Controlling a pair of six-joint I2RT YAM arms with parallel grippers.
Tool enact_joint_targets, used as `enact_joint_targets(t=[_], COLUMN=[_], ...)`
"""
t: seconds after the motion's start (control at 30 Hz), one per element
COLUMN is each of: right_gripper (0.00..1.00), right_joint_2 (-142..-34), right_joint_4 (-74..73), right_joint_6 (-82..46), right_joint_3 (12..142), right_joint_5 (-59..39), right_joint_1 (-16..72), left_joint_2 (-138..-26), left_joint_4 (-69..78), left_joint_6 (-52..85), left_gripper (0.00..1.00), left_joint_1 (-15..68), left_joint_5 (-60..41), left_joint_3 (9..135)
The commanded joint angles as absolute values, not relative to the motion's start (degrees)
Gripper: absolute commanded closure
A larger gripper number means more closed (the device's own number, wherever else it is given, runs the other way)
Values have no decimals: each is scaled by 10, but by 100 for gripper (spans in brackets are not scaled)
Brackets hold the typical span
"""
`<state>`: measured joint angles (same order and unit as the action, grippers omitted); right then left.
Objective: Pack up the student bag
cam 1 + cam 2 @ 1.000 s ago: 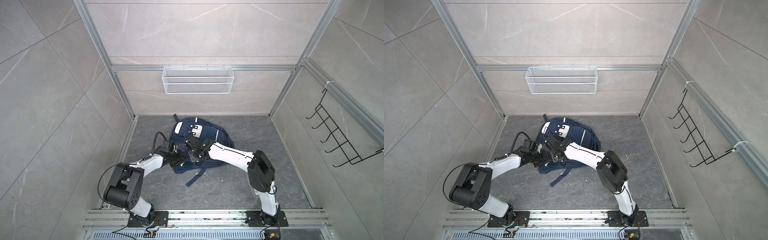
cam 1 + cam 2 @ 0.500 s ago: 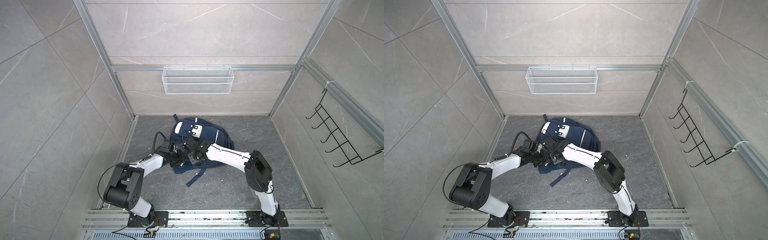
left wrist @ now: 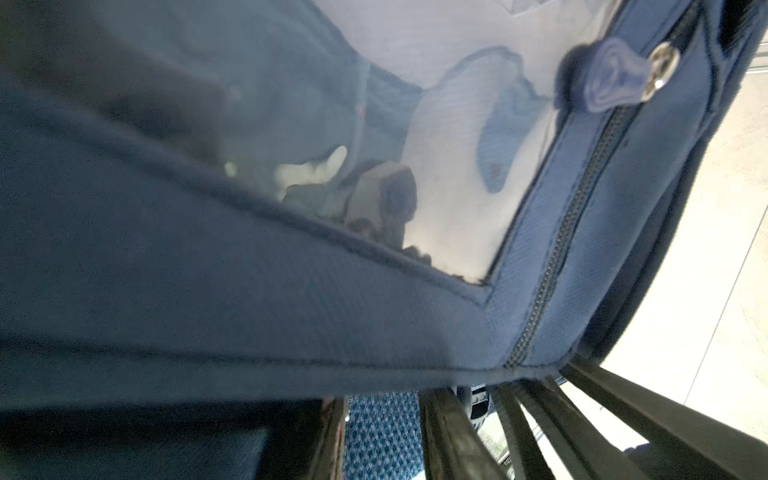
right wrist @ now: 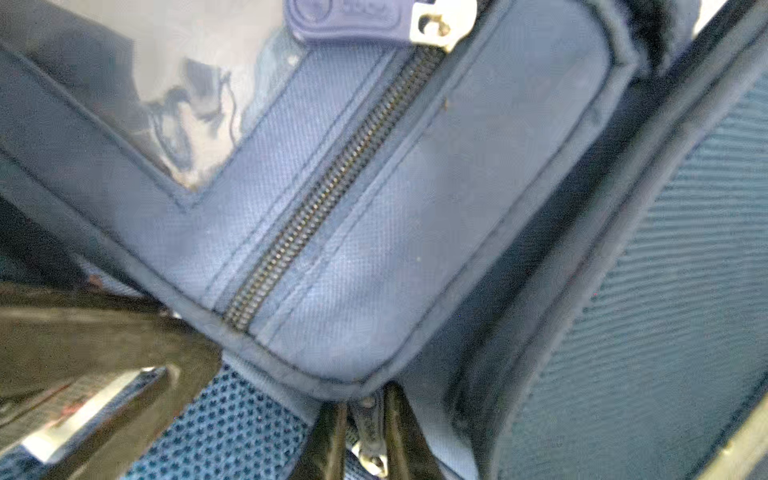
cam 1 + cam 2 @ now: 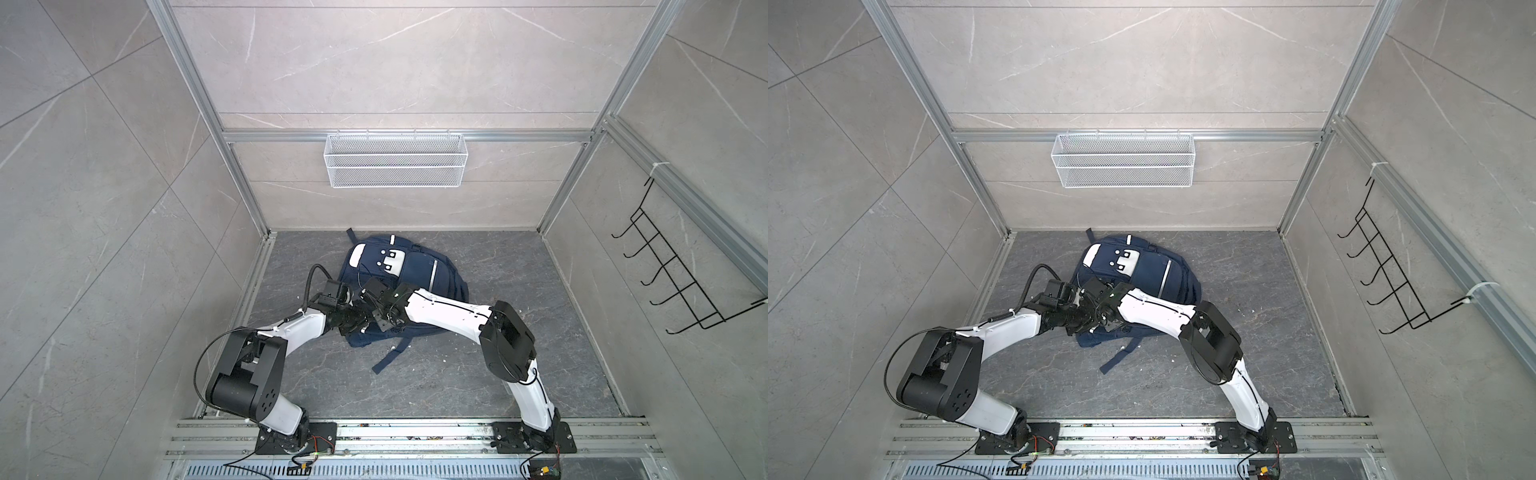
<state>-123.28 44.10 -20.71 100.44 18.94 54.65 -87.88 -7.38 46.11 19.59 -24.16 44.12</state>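
**Both grippers at near edge of the bag**

In both top views the student bag [image 5: 415,274] lies flat on the floor [image 5: 519,374], close to the back wall. The left gripper [image 5: 354,322] and right gripper [image 5: 376,316] meet at its near-left edge, but I cannot read the jaws there. Only the right wrist cam shows it: the right one is narrow, clamped on a metal zip pull [image 4: 370,440]. Left wrist cam: blue mesh [image 3: 382,432] sits btw the left fingers; gripping or not, I cannot tell.
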Motion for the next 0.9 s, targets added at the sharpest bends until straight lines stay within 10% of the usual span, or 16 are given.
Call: enact_joint_targets(t=[0.0, 0.87], right_gripper=[82, 88], right_joint_2=[-1238, -1133], right_joint_4=[446, 369], right_joint_6=[-202, -253], right_joint_3=[1004, 904], right_joint_5=[209, 286], right_joint_1=[548, 548], left_joint_2=[-863, -862], left_joint_4=[-87, -85], left_joint_6=[472, 475], left_gripper=[67, 67], left_joint_1=[192, 192], left_joint_5=[-234, -234], left_joint_3=[432, 428])
